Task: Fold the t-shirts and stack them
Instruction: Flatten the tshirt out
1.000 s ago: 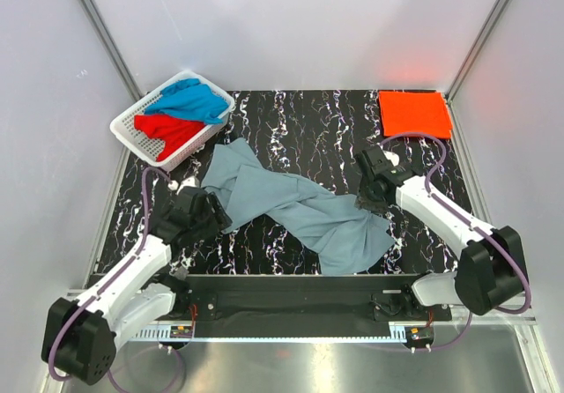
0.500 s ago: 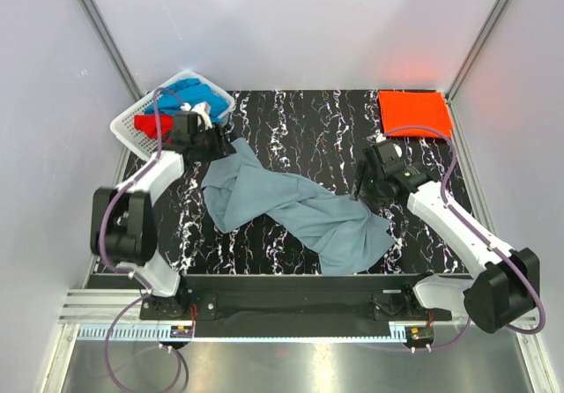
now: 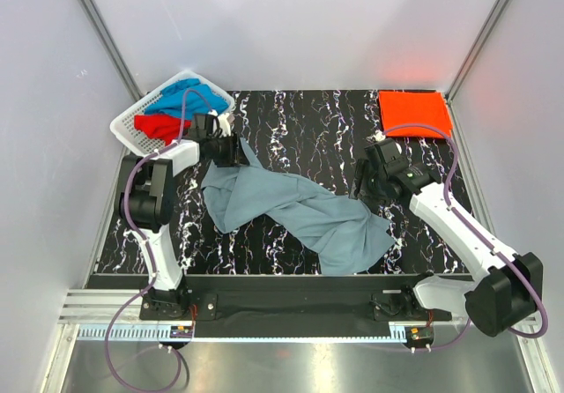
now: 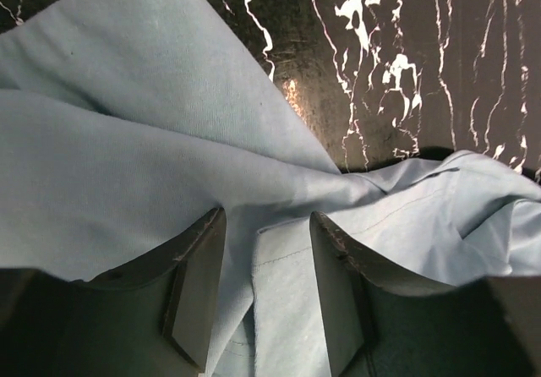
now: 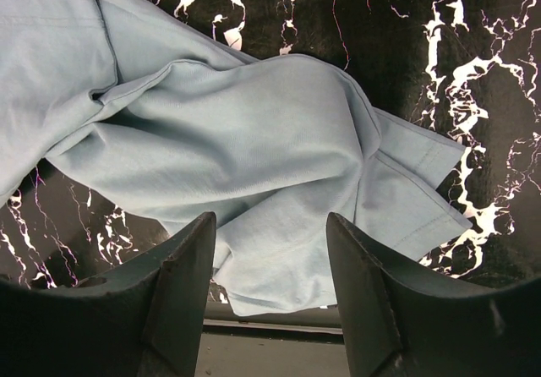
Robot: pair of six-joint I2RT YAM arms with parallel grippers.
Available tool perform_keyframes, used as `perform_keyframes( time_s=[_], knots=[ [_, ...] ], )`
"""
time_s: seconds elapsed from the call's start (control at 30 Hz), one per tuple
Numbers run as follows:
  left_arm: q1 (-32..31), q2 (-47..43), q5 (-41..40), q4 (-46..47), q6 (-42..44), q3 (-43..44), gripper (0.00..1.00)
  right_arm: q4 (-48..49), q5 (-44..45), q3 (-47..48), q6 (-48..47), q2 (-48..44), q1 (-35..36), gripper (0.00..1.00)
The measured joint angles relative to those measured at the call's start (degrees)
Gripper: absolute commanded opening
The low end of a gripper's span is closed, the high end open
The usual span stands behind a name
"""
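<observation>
The dull grey-blue t-shirt (image 3: 291,203) lies crumpled and twisted across the middle of the black marbled table (image 3: 300,120). My left gripper (image 3: 236,152) is open at its upper left corner, with a hemmed fold of the shirt (image 4: 279,284) between the jaws. My right gripper (image 3: 363,190) is open just above the shirt's right end (image 5: 254,157), holding nothing. The orange-red t-shirt (image 3: 414,113) lies folded flat at the back right corner. The bright blue t-shirt (image 3: 189,100) and the red t-shirt (image 3: 163,127) lie bunched in the basket.
A white slotted plastic basket (image 3: 128,124) stands at the back left corner, right beside my left arm. Grey walls close in the table on three sides. The metal rail with the arm bases (image 3: 300,300) runs along the near edge.
My left arm has swung from the near left, past the basket, to the grey-blue shirt's upper left corner. My right gripper has drawn back slightly from the shirt's right end. The shirt has barely moved.
</observation>
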Motion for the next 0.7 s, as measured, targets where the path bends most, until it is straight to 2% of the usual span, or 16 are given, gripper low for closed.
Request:
perform_keyframes(
  time_s=[0.23,0.4,0.47,0.53,0.57,0.6,0.7],
  knots=[
    [-0.22,0.07,0.22,-0.52,1.20,0.02,0.37,0.02,-0.07,0.00,-0.57,-0.28,0.00,0.63],
    [-0.44,0.07,1.01,-0.52,1.03,0.02,0.23,0.00,-0.44,0.00,-0.42,-0.28,0.00,0.63],
    [-0.55,0.04,1.55,-0.52,0.76,0.02,0.20,0.00,-0.87,0.02,-0.31,-0.28,0.00,0.63],
    [-0.74,0.04,1.84,-0.52,0.70,0.02,0.22,-0.04,-1.18,0.02,-0.11,-0.33,0.00,0.63],
    [-0.81,0.04,1.97,-0.57,0.70,0.02,0.27,-0.04,-1.20,0.02,-0.09,-0.42,0.00,0.63],
    [-0.83,0.04,2.08,-0.74,0.72,0.02,0.40,-0.09,-1.27,0.04,-0.02,-0.52,0.00,0.63],
    [-0.87,0.09,2.21,-2.36,1.14,0.76,0.44,-0.31,-1.33,0.13,0.35,-1.07,0.00,0.63]
  ],
)
